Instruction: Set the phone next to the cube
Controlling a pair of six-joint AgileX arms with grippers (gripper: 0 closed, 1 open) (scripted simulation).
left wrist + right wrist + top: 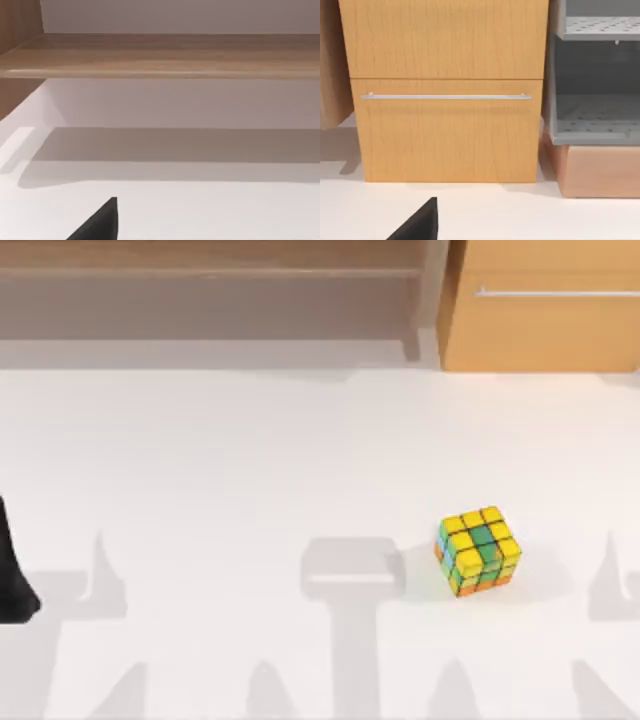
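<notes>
The cube [478, 551] stands on the white table [250, 470], right of the middle and toward the front; its tiles are mostly yellow, with green, teal and orange between black lines. The phone is out of view. A dark part of my left arm [12, 575] reaches in at the table's left edge, far from the cube. In the left wrist view, a black tip of my left gripper [100, 225] hangs over bare table. In the right wrist view, a black tip of my right gripper [420, 223] faces a cabinet.
A long wooden shelf [210, 285] runs along the back left. A light-wood drawer cabinet [545, 310] with a silver handle [445, 96] stands at the back right. Beside it sits a grey rack [595, 75] on a wooden block [600, 170].
</notes>
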